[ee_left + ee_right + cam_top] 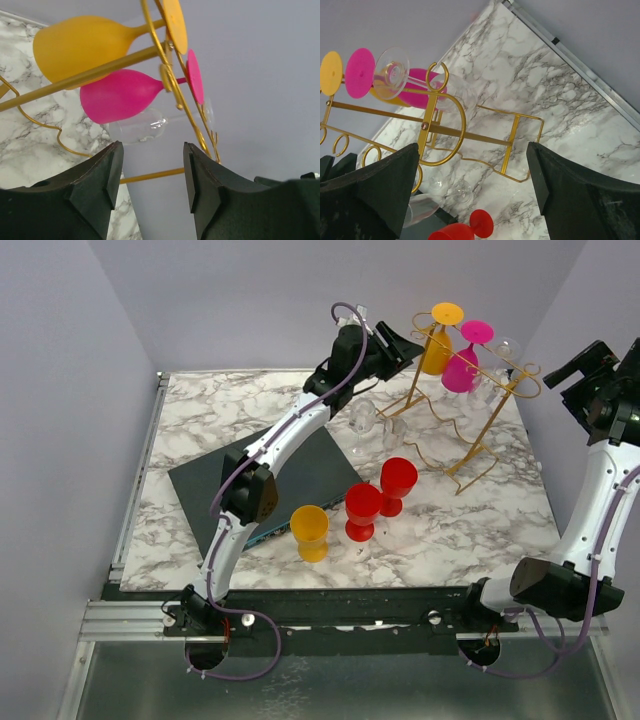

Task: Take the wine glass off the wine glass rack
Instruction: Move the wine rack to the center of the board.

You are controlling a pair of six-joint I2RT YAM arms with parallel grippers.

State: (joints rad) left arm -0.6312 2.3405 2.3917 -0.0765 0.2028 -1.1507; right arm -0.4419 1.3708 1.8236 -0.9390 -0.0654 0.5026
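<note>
The left gripper (392, 346) hangs high in the upper middle of the top view, its jaws parted to a moderate gap with nothing between them, just left of the wine glass rack (470, 410). In its wrist view the two dark fingers (102, 175) frame the lower edge, and past them three glasses hang upside down by their feet from the gold rails: a yellow glass (80, 42) uppermost, a pink glass (120, 95) under it and a clear glass (140, 127) lowest, nearest the gap but not touched. The right gripper (590, 365) is raised at the far right edge, well apart from the rack, spread wide and empty; its camera looks across the rack's scroll ends and the round feet of the hung glasses. The rack stands in the upper right of the table (480, 530). In front of it, toward the centre, stand two red glasses (398, 485) close together and an orange-yellow glass (310, 532) lower left of them; at least one clear glass (362, 425) stands between the left arm and the rack's legs. A dark mat (200, 490) lies at an angle under the left arm. The tabletop is white marble with grey veins, and pale lavender-grey walls close it in.
</note>
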